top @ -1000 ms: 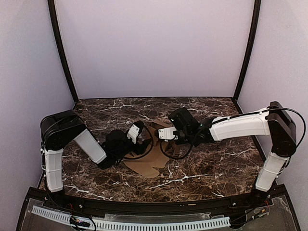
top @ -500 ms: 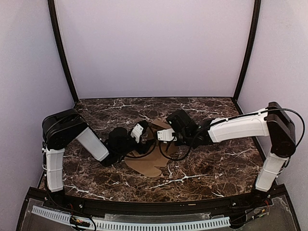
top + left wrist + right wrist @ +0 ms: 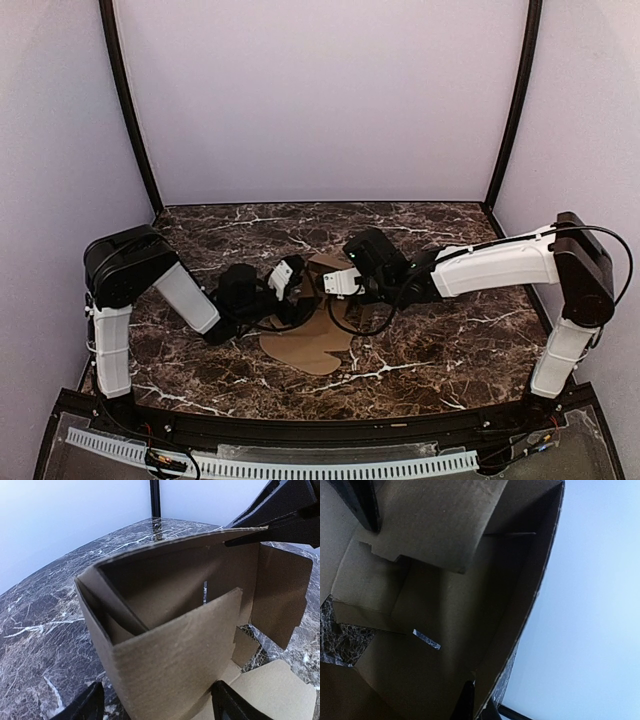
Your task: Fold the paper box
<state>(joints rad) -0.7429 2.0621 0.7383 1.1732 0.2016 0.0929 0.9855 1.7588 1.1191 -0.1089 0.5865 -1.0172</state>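
On the counter [image 3: 450,345], the light, crease-prone paper box [image 3: 310,350] seemed best held by wall edges: right fingers [image 3: 287,502] pinched one from 3 o'clock, left fingers [image 3: 86,706] gaped open at 9.

The paper box [image 3: 312,345] is plain brown cardboard, unprinted, darker in its shaded inside. The table [image 3: 450,340] is dark brown-black marble with white veins. The walls [image 3: 320,100] are pale lilac and the frame posts [image 3: 128,110] black. The left arm [image 3: 185,300] and right arm [image 3: 495,265] have white links and black joints.
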